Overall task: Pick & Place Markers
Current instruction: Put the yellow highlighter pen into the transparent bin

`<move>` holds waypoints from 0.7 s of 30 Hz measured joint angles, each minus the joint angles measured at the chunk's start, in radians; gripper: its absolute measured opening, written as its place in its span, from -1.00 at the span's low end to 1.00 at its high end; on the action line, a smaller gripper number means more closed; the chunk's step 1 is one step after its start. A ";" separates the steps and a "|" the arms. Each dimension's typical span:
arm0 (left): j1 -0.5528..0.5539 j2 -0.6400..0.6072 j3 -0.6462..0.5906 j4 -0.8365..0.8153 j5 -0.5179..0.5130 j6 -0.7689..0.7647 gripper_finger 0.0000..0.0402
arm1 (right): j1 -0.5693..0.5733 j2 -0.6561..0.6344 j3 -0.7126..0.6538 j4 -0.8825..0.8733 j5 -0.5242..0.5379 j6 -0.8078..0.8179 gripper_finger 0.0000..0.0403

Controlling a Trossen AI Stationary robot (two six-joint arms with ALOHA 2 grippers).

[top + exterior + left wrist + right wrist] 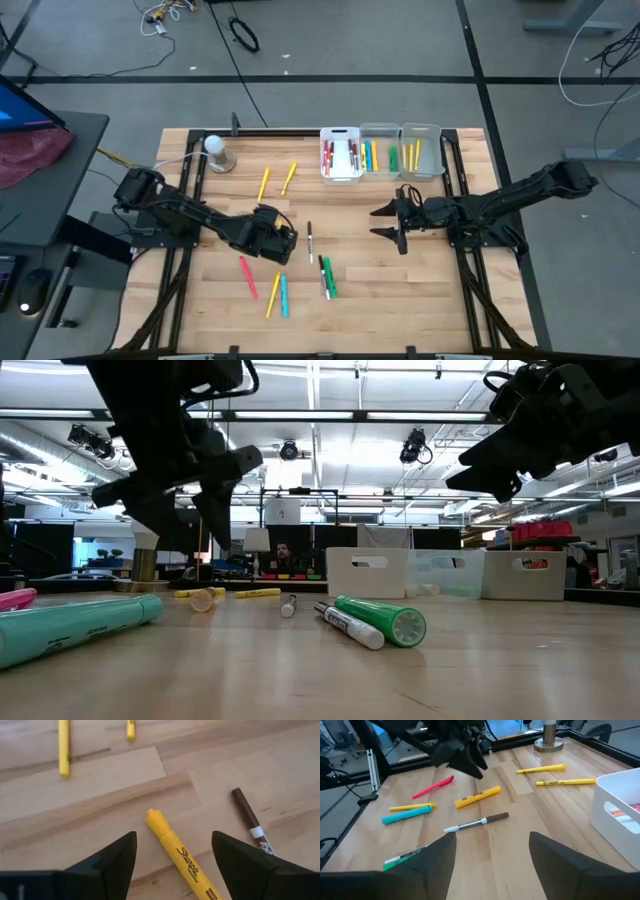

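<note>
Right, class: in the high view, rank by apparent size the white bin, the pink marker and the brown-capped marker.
1. white bin, clearly largest.
2. and 3. pink marker and brown-capped marker: similar length, too close to rank.

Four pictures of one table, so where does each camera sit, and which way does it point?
High view: overhead, looking straight down; shows left gripper, right gripper and both arms.
Low view: at table-top height, looking level past a green marker into the room; both grippers hang above.
Left wrist view: on the left arm, looking down between its open fingers at a yellow marker.
Right wrist view: on the right arm, looking across the table.
Shared: both wrist views show that yellow marker.
</note>
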 joint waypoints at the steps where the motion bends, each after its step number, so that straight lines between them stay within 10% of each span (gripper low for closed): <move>1: 0.001 0.015 0.000 0.005 0.000 -0.013 0.32 | 0.000 0.000 0.000 0.000 0.000 0.005 0.27; 21: 0.035 0.235 0.002 0.151 -0.055 -0.009 -0.58 | 0.000 0.000 0.000 -0.083 -0.011 0.078 0.09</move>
